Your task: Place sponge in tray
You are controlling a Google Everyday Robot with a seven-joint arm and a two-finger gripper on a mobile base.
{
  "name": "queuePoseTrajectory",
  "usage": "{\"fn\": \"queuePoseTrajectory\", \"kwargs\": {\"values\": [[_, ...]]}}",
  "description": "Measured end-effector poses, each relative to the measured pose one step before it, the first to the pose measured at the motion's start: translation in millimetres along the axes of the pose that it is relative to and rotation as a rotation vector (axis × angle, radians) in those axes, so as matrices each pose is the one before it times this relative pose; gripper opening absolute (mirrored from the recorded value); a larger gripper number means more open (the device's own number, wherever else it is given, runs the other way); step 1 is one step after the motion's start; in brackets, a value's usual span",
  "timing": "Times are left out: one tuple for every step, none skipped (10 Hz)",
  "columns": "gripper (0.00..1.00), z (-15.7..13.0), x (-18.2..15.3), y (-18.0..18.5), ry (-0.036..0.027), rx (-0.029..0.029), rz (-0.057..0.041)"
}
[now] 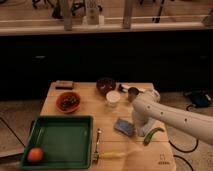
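While hand (137,128) beside sponge (123,126), tray (65,142) w/ orange (35,154).

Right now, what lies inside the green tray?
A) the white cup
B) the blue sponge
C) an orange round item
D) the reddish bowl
C: the orange round item sits in the tray, at its lower-left corner in view. The sponge lies on the table to the tray's right, with the gripper at its right edge.
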State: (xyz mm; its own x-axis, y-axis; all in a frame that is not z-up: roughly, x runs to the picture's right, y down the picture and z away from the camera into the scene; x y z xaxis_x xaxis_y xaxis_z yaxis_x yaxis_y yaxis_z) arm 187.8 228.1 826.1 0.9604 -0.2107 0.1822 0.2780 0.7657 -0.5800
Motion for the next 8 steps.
{"fn": "queuePoseTrajectory", "kwargs": {"values": [[0.43, 3.61, -0.36, -0.30, 0.00181, 0.00113, -0.00463], [0.54, 0.79, 0.01, 0.66, 0.00119, -0.00064, -0.00256], [0.63, -2.24, 2.30, 1.61, 0.00186, 0.00119, 0.00055], [0.70, -0.93, 1.25, 2.75, 0.00052, -0.00121, -0.00007], [0.72, -2.28, 1.12, 6.90, 0.01344, -0.00238, -0.01218], [0.69, -0.88, 1.39, 2.37, 0.00683, 0.00271, -0.00174], [0.60, -2.99, -0.45, -3.00, 0.00523, 0.00882, -0.00149], [0.48, -4.98, -1.56, -3.78, 0.00347, 0.00836, -0.00206]]}}
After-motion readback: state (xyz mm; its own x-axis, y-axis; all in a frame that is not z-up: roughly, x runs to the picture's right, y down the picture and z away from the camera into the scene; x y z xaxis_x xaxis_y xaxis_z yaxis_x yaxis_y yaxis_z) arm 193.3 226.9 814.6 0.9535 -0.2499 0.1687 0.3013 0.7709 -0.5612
